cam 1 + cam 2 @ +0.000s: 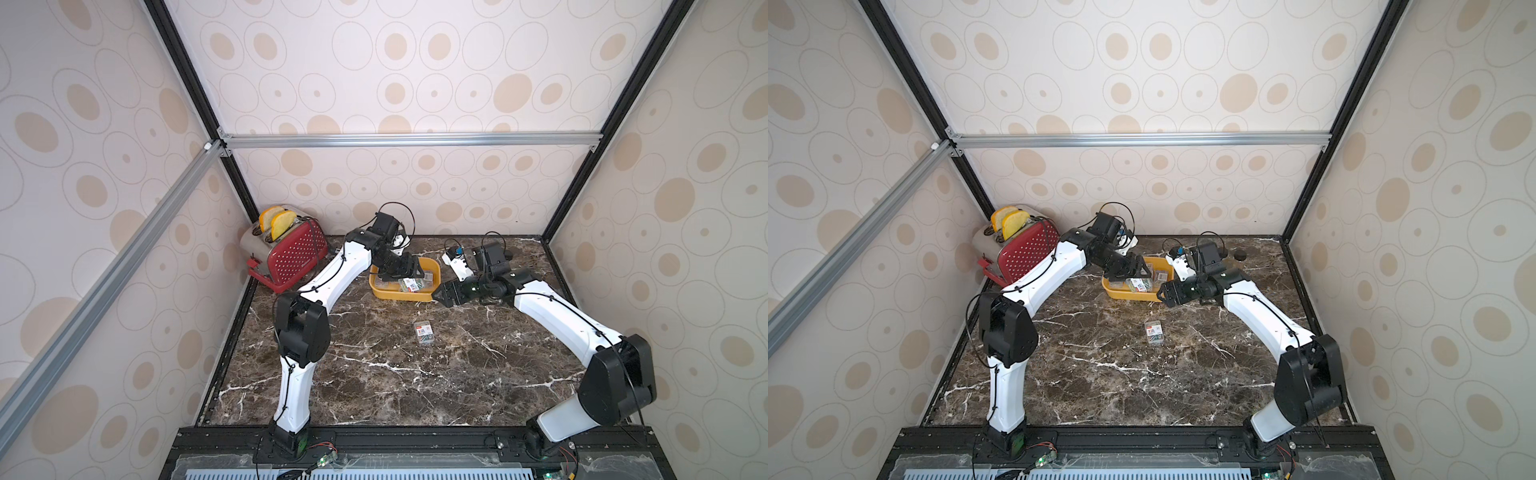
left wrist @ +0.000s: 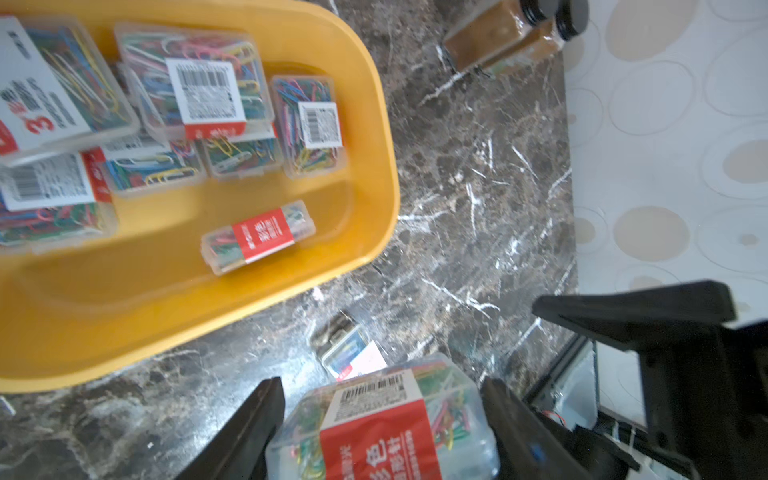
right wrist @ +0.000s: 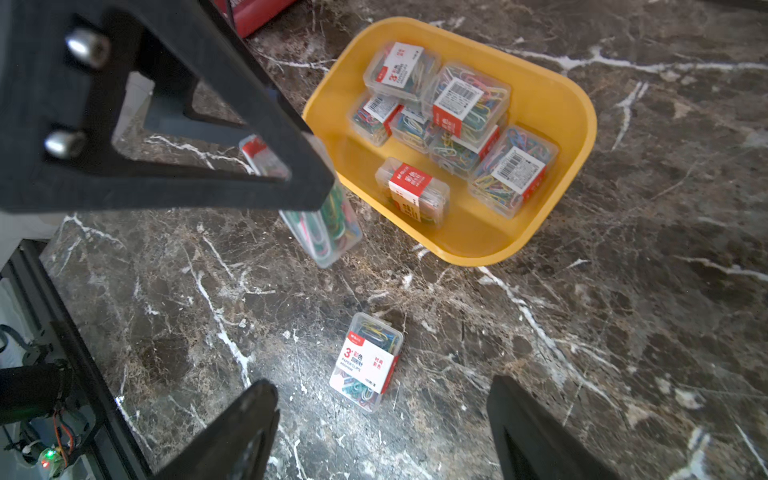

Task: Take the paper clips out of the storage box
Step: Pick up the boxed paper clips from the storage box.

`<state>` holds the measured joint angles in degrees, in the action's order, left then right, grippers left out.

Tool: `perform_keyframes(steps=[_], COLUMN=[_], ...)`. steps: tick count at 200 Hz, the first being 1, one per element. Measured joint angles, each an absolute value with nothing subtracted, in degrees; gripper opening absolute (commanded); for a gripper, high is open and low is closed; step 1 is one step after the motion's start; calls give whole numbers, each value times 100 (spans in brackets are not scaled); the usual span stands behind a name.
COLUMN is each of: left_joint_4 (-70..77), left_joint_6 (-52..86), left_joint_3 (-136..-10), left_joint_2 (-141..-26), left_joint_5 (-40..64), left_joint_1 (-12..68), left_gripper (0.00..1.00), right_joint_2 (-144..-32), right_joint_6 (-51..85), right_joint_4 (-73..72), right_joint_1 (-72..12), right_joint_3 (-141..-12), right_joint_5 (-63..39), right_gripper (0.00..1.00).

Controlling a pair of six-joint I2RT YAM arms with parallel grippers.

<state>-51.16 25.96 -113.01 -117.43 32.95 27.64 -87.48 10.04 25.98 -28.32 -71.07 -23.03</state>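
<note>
**Left gripper clamped on one clip box; right gripper open beside the tub**

1. Left gripper: the jaws are clamped on one clear box of paper clips. The box is tilted and held off the marble tabletop, outside the tub on its 6 o'clock side.
2. Right gripper: the jaws stand apart with nothing between them. In both top views it sits just beside the tub's 4 o'clock corner.
3. Yellow storage tub: it rests on the tabletop toward the back wall. Seven clip boxes are visible inside. Most are piled together, some overlapping, and one box lies apart from the pile.
4. Loose clip box: it lies flat on the tabletop at 6 o'clock from the tub, label up, well apart from the tub.
5. Surroundings: a red toaster holding two bread slices stands at 10 o'clock from the tub. Two brown black-capped jars sit close to the wall.
</note>
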Motion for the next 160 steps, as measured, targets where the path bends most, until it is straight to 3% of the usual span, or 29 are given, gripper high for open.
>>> perform_keyframes(steps=[62, 125, 160], left_joint_4=[-4941, -4580, -4449], left_joint_6=[2709, 3011, 3096], left_joint_3=[-10586, -10283, -10283], left_joint_2=[-11104, -10947, -10919], left_joint_5=[3896, 4204, 4316], left_joint_1=[2764, 2764, 2764], left_gripper=[43, 43, 43], right_joint_2=[-8731, -8833, -8866], right_joint_6=[1061, 1094, 1087], right_joint_4=[1559, 1315, 1310], right_joint_1=[-2834, -3055, -3085], right_joint_3=[-7000, -6995, -6973], right_joint_5=[-3295, -3642, -3660], right_gripper=[81, 81, 74])
